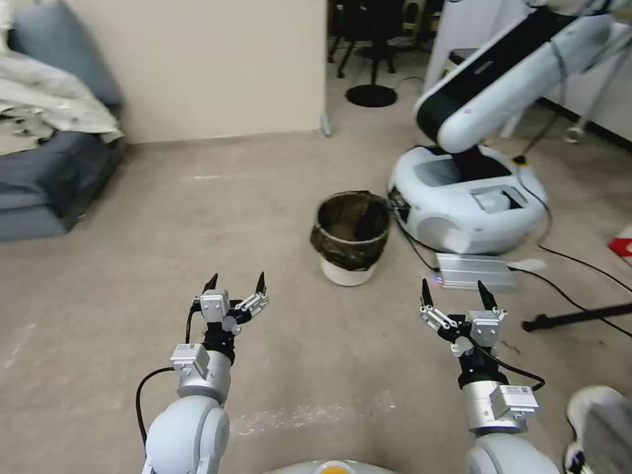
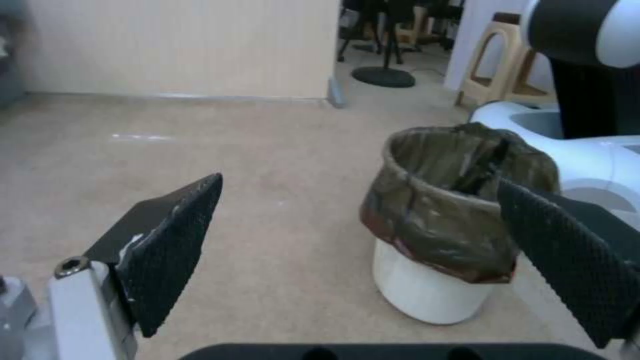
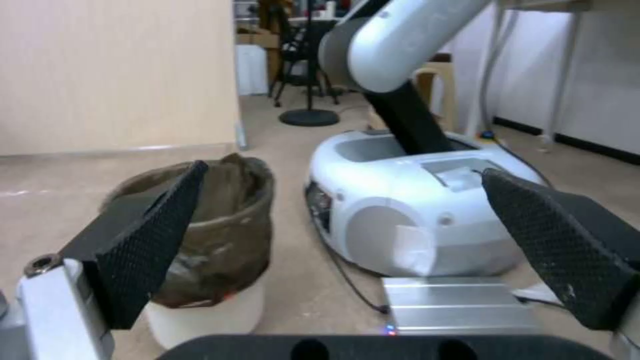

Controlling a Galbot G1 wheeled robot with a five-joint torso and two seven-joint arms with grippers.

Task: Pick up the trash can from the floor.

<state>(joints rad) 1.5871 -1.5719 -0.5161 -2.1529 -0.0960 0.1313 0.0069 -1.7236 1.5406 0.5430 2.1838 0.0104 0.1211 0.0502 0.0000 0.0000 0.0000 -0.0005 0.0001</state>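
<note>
Trash can (image 1: 350, 238) stands upright on the floor (image 1: 164, 263), out in open carpet, and you see it ahead of both grippers and between their lines of reach. Its dark crinkled bag (image 2: 447, 210) is folded down over the rim and hides the upper wall; the white plastic shows only as a band at the base. Just beside it, on the robot's right, sits a large white robot base (image 1: 464, 204) with a black-and-white arm (image 1: 507, 72) rising from it; the two look close but you cannot tell whether they touch. A flat silver box (image 1: 475, 272) lies on the carpet in front of that base, with black cables (image 1: 573, 280) running off it. Left gripper (image 1: 236, 284) hovers above the carpet short of the can, fingers spread apart, nothing between them. Right gripper (image 1: 455, 295) hovers likewise on the other side, fingers spread apart, also holding nothing. From the left wrist you see the can beyond the textured fingertips (image 2: 175, 240), clear of them. From the right wrist you see the can (image 3: 207, 250) behind one fingertip (image 3: 150, 250), with the white base beside it. A grey sofa (image 1: 52, 171) with crumpled cloth stands by the wall at far left.
</note>
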